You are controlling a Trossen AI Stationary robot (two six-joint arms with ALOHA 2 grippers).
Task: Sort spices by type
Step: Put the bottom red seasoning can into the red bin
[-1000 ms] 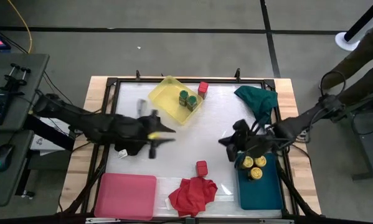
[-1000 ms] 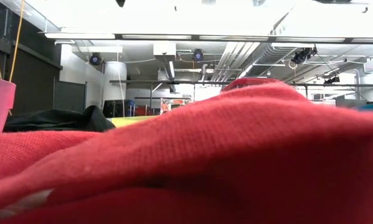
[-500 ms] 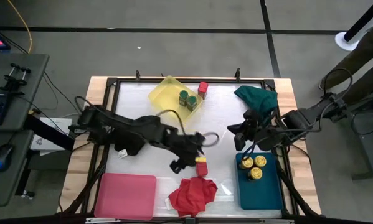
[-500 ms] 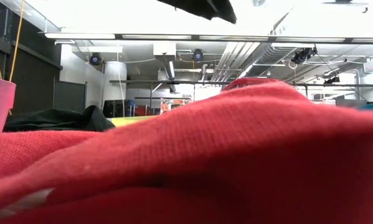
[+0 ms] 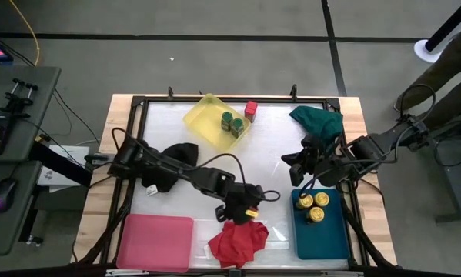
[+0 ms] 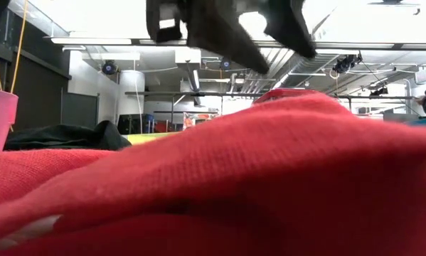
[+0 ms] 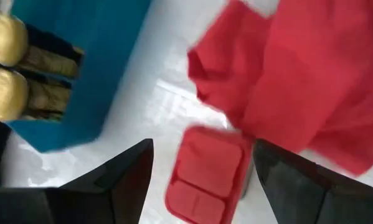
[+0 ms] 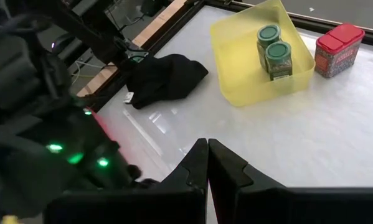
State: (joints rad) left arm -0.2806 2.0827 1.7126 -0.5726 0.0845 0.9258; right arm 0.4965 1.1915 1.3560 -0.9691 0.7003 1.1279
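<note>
In the high view my left gripper (image 5: pixel 247 209) hangs over a small red square box beside the red cloth (image 5: pixel 238 238). The left wrist view shows that box (image 7: pixel 205 177) lying on the table between my open left fingers (image 7: pixel 202 155), a narrow gap on each side. Three yellow-lidded jars (image 5: pixel 312 205) stand in the teal tray (image 5: pixel 322 235). Two green-lidded jars (image 5: pixel 232 123) stand in the yellow tray (image 5: pixel 203 119), and a second red box (image 5: pixel 251 109) rests on the table at its right side. My right gripper (image 8: pixel 207 168) is shut and hovers left of the teal tray's far end.
A pink tray (image 5: pixel 157 242) lies at the near left. A black cloth (image 5: pixel 168 165) sits under my left arm, a green cloth (image 5: pixel 319 119) at the far right. In the low view the red cloth (image 6: pixel 234 178) fills the foreground, with my left gripper (image 6: pixel 227 28) above.
My left arm has swept from the table's left-centre toward the right and near edge and come down over the red box by the red cloth. My right gripper has drawn back a little from the yellow-lidded jars toward the far edge, then held still.
</note>
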